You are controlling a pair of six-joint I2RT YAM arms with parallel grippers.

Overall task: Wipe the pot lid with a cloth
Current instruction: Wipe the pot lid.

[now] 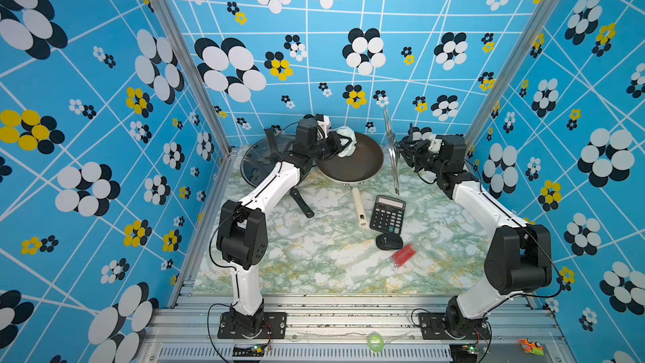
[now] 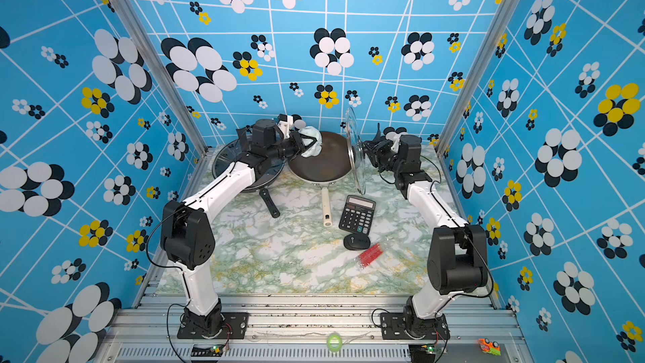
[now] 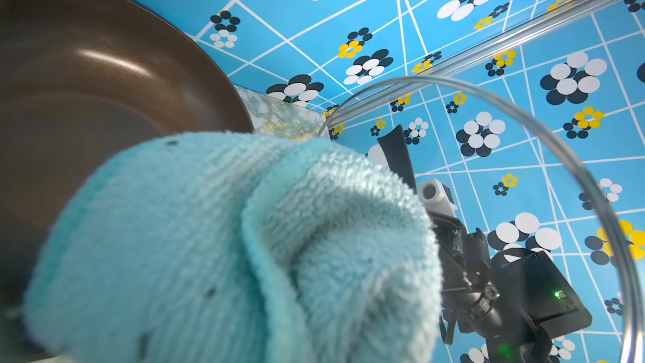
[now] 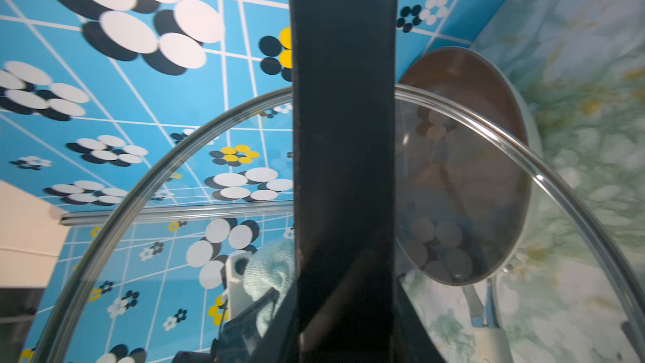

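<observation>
Left gripper: the left gripper (image 1: 341, 144) has its jaws clenched on a bunched mint-green cloth (image 1: 346, 142), hanging over the 11 o'clock rim of the brown frying pan (image 1: 352, 165).
Right gripper: the right gripper (image 1: 402, 150) has its jaws grasping the black handle of the glass pot lid (image 1: 391, 148). The lid stands on edge above the worktop (image 1: 314, 260), at about 1 o'clock on it.
Cloth and lid: the cloth (image 3: 227, 246) sits at 9 o'clock from the lid (image 2: 354, 151), facing its underside. Both top views show a clear gap, so they are apart.
Done: cloth picked up, lid lifted and presented.
Left: judging by the gap, no wiping contact is made yet. The cloth must be brought against the glass and rubbed over it.
Elsewhere: a second lidded pan (image 1: 265, 162) lies at 10 o'clock and a calculator (image 1: 387, 214) at 4 o'clock from the frying pan.
</observation>
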